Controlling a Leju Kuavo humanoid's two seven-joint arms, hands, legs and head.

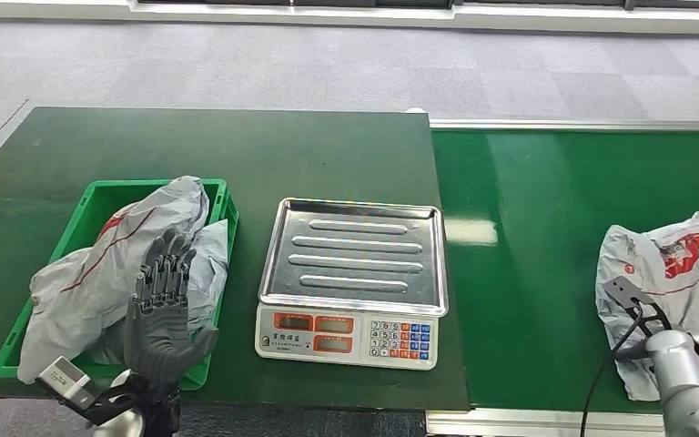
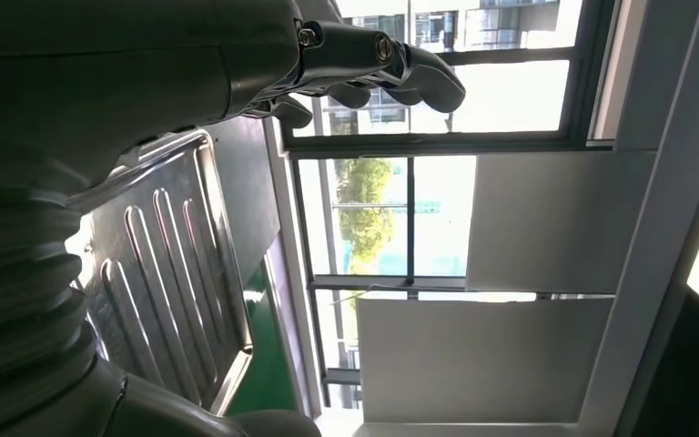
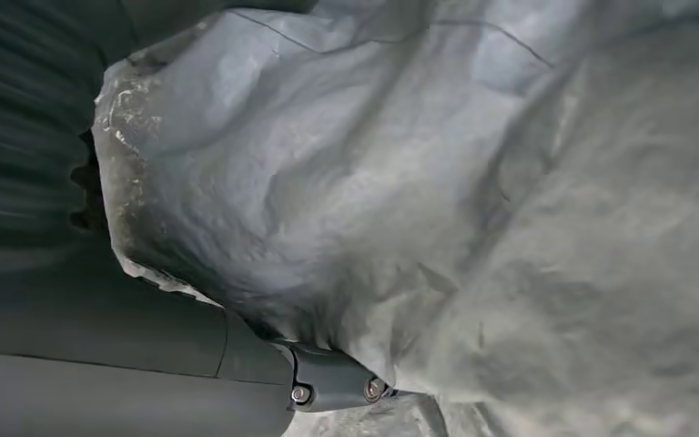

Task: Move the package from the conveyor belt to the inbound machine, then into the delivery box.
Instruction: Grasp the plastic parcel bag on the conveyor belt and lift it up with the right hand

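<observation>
- The right hand [image 3: 146,346] presses close against a crumpled grey plastic mailer package with red print [image 1: 669,264]. The right wrist view shows a finger against the wrinkled film, the others hidden behind or under it. Whether the hand actually grips the bag cannot be told.
- This package lies on the glossy green conveyor belt [image 1: 555,228], at the robot's far right. The silver right forearm comes in from below over the package's near edge, so the bag sits directly ahead of and under that hand.
- Its long axis appears to run roughly near-to-far along the belt's right side, though the picture edge cuts it off.
- The right hand is plainly the nearer one. The flat steel-trayed weighing scale with a keypad [image 1: 353,273], taken to be the inbound machine, stands well apart to the left on the dark green table [image 1: 237,146].
- The left hand [image 1: 159,309] is raised, fingers spread and holding nothing, above the near corner of a green plastic crate [image 1: 100,196].
- That crate, likely the delivery box, already holds a similar grey bag [image 1: 136,241].
</observation>
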